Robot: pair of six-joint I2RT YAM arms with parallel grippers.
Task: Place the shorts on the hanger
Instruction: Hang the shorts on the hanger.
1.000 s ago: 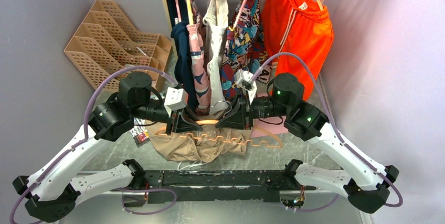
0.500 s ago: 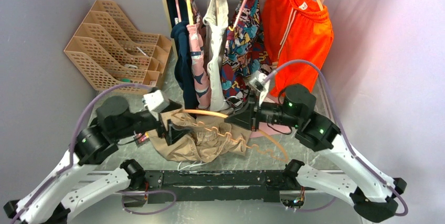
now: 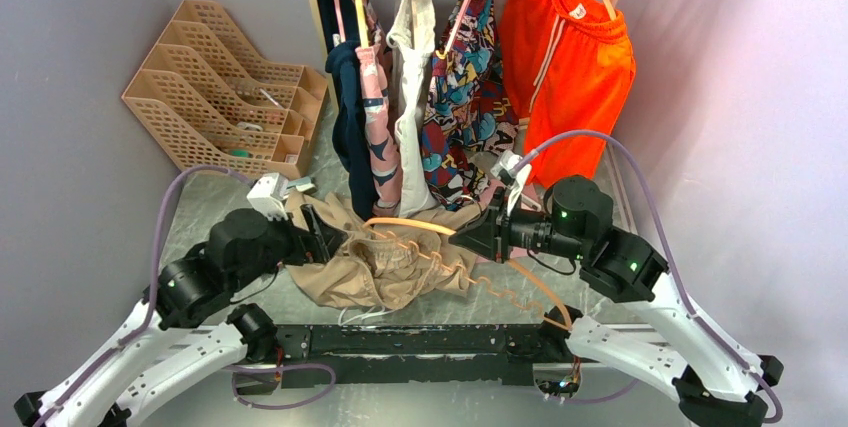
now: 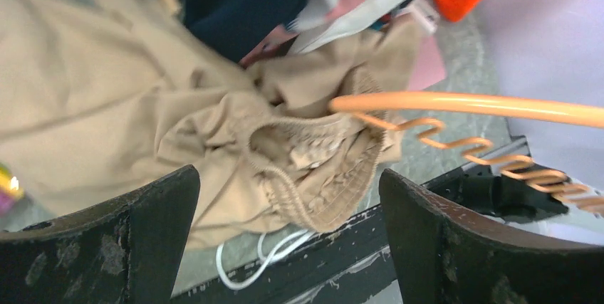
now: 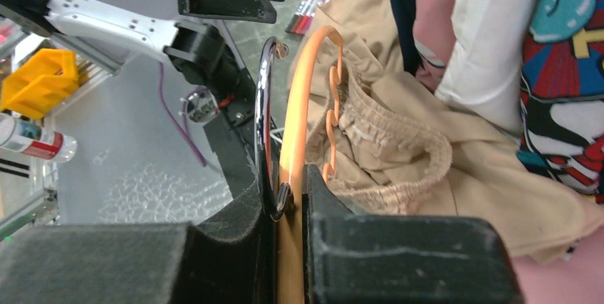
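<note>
The beige shorts (image 3: 352, 272) lie crumpled on the table, their gathered waistband (image 4: 313, 176) turned up and the white drawstring (image 4: 265, 253) trailing at the near edge. My right gripper (image 3: 474, 238) is shut on the pale orange hanger (image 3: 452, 265) and holds it tilted over the shorts. In the right wrist view the jaws clamp the hanger (image 5: 298, 105) beside its metal hook (image 5: 263, 108), and the wavy bar runs along the shorts (image 5: 399, 149). My left gripper (image 3: 322, 234) stands open at the shorts' left side. Nothing sits between its fingers (image 4: 114, 247), which frame the shorts (image 4: 128, 126) and the hanger's tip (image 4: 456, 103).
A clothes rail at the back carries several hung garments (image 3: 410, 67) and bright orange shorts (image 3: 570, 57). Beige lattice file racks (image 3: 215, 87) stand at the back left. A black mounting rail (image 3: 420, 340) runs along the near edge. Markers (image 5: 319, 1) lie to the left of the shorts.
My left gripper opened, let go of the hanger and drew back to the left. My right gripper moved right with the hanger, which now hangs tilted from it alone.
</note>
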